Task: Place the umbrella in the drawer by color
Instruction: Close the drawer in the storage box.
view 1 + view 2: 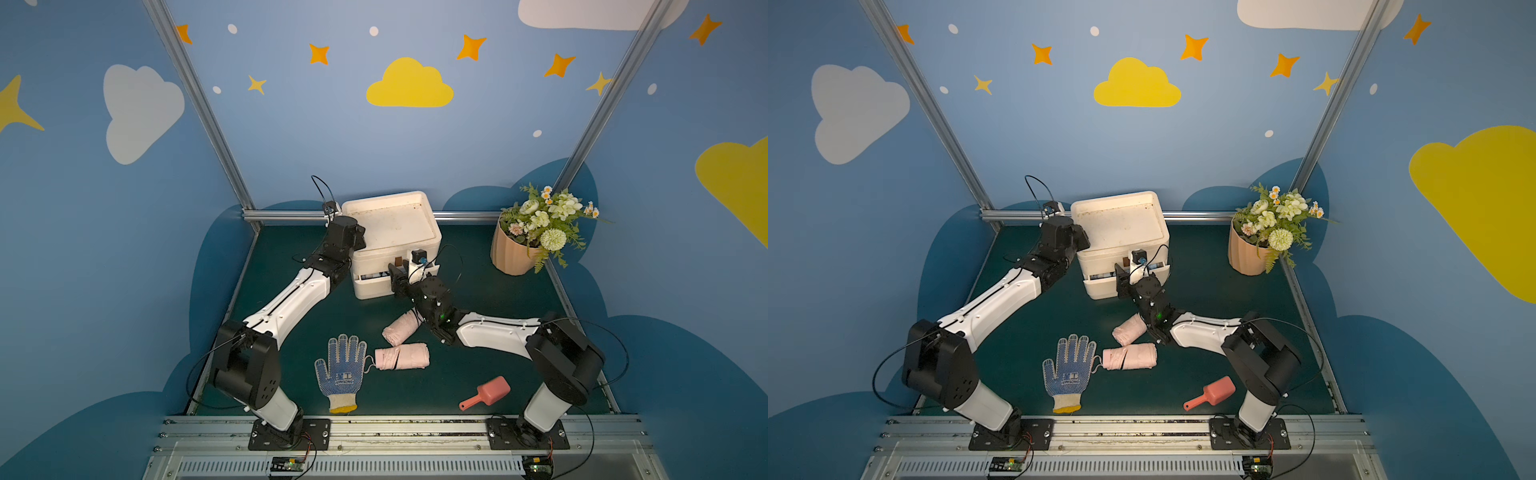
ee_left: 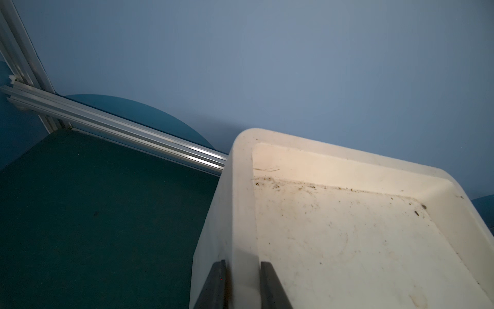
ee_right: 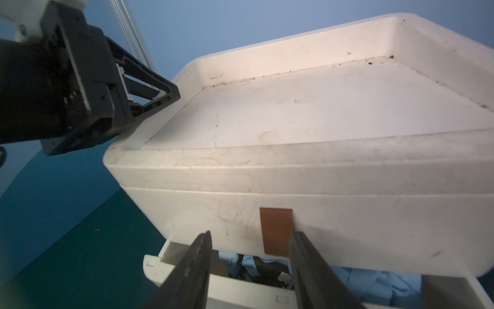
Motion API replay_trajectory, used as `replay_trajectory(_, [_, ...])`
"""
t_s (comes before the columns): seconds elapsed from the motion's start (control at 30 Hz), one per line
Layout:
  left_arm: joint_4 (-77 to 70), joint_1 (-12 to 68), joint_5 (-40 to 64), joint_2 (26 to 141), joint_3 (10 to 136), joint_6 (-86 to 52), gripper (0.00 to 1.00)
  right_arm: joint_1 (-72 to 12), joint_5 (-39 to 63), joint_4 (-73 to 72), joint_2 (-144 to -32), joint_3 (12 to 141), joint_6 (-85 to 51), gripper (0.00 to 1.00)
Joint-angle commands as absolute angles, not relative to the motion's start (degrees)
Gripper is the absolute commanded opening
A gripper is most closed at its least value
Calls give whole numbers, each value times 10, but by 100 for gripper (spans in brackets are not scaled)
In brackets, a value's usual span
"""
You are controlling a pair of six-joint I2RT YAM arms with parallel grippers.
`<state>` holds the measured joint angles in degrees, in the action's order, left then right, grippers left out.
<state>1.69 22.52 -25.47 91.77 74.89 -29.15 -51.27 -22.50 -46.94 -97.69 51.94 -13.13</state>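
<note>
Two pink umbrellas: both folded and lying on the green table (image 1: 478, 365), well in front of the drawer box. One (image 1: 402, 328) is angled, with an end hidden behind the right arm. The other (image 1: 402, 356) lies just beside it, nearer the front rail.
Drawer box: white (image 1: 374, 259), at the rear middle of the table, with a shallow, dirty tray on top.
Lower drawer: stands partly open (image 3: 240, 294), with blue fabric (image 3: 374, 283) inside.
Brown tab: on the closed upper drawer front (image 3: 275, 230).
Left gripper: clenched on the box's left top rim (image 2: 242, 263), one finger outside the wall and one inside the tray.
Right gripper: released, jaws apart, grasping nothing (image 3: 251, 235). It is at the box front above the open drawer. The brown tab sits between the fingers, close to one of them.
Glove: blue-dotted work glove (image 1: 341, 372), flat, palm up, just beside the nearer umbrella's strap end.
Scoop: pink (image 1: 486, 392), near the front right of the table, apart from the umbrellas.
Flower pot: peach, with white and green flowers (image 1: 513, 253), in the rear right corner.
</note>
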Motion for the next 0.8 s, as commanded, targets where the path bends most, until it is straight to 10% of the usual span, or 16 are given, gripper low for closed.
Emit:
replay_trajectory(0.0, [112, 263, -126, 915, 739, -307, 18, -517, -231, -475, -963, 490, -148, 52])
replay_trajectory(0.77, [140, 264, -97, 927, 745, -331, 18, -475, -199, -446, -1043, 547, -162, 52])
